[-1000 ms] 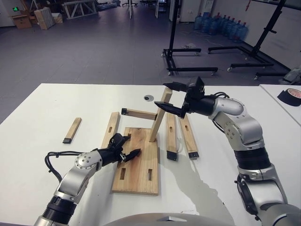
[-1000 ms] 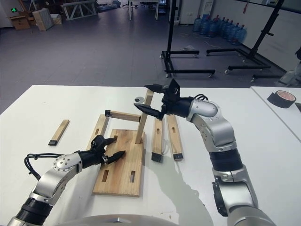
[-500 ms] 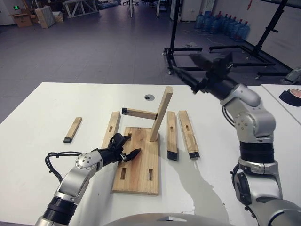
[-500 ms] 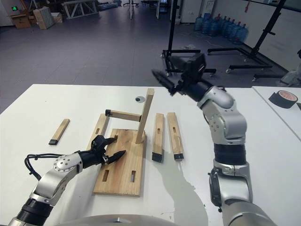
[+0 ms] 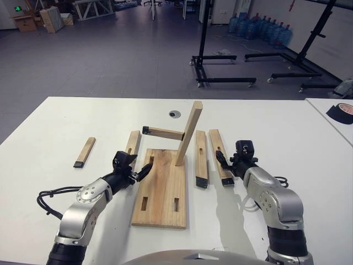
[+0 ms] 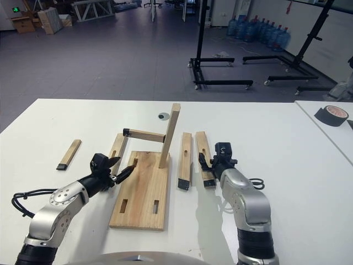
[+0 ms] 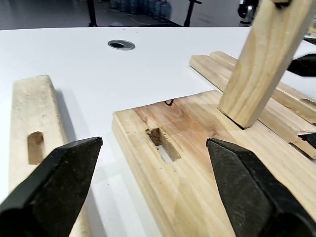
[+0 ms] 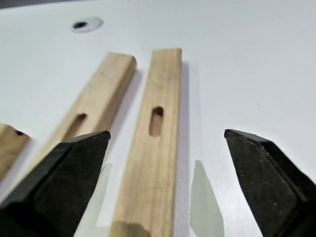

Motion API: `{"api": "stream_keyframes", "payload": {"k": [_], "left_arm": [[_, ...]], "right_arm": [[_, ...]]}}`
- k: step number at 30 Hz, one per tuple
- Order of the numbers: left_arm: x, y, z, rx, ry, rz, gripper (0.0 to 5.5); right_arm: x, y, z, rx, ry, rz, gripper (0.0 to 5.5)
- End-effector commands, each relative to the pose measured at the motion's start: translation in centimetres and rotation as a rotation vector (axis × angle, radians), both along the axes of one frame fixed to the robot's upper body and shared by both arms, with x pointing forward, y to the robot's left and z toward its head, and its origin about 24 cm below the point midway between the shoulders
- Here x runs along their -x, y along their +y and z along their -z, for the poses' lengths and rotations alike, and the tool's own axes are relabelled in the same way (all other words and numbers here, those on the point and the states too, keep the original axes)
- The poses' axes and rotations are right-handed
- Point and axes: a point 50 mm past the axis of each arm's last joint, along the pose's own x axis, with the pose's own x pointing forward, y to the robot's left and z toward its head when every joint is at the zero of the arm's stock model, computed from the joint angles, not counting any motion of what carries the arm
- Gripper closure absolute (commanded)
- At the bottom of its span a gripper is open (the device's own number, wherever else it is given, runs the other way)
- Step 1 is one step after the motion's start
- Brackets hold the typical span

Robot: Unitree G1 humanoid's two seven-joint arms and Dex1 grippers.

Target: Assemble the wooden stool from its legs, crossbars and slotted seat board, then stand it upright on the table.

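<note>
Seat board [image 5: 161, 187] lies flat on the white bench [image 5: 55, 121]. A tilted leg [image 5: 188, 134] stands in its far right slot, and a crossbar [image 5: 164, 132] juts leftward from that leg. Left hand [image 7: 154, 143] hovers low at the board's far left corner, fingers spread and gripping nothing, with a flat leg [image 5: 131, 146] just beside it. Right hand [image 8: 168, 134], fingers spread wide and empty, straddles the outer leg [image 5: 219, 156], which lies alongside an inner leg [image 5: 201, 157] right of the board. A short crossbar [image 5: 85, 152] lies well apart on the left.
</note>
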Motion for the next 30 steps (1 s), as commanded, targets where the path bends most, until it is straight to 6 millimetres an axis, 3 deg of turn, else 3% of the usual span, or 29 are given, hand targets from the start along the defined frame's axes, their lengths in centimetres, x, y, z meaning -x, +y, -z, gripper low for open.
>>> {"api": "stream_keyframes", "payload": {"k": [1, 6, 13, 16, 19, 22, 26, 28, 30], "left_arm": [[-0.5, -0.2, -0.7, -0.009, -0.022, -0.014, 1.63], [-0.6, -0.5, -0.5, -0.023, -0.011, -0.024, 1.63], [-0.6, -0.3, -0.4, -0.049, -0.034, -0.046, 1.63], [-1.0, 0.0, -0.6, -0.059, -0.086, -0.091, 1.63], [-1.6, 0.9, -0.6, -0.054, -0.114, -0.164, 1.63], [-1.3, 0.9, -1.2, 0.08, -0.118, -0.129, 1.63], [-0.2, 0.5, -3.9, 0.393, -0.179, 0.025, 1.63], [1.0, 0.0, -6.0, 0.582, -0.199, 0.178, 1.63], [2.1, -0.6, -8.0, 0.748, -0.204, 0.327, 1.63]], "right_arm": [[0.7, 0.3, 1.6, -0.008, 0.104, 0.026, 1.23], [0.9, 0.6, 3.1, -0.013, 0.204, -0.016, 1.23], [1.5, 0.2, 3.8, -0.019, 0.262, -0.002, 2.52], [0.9, 0.4, 3.0, 0.096, 0.159, -0.133, 3.0], [0.0, -0.5, 2.4, 0.083, 0.109, -0.129, 3.46], [-2.6, -2.6, -0.1, 0.043, -0.07, -0.088, 3.46], [-6.0, -7.1, -6.8, -0.022, -0.387, -0.023, 3.46], [-6.0, -7.0, -10.4, -0.16, -0.56, -0.136, 3.46], [-4.6, -5.2, -13.3, -0.334, -0.678, -0.378, 3.46]]}}
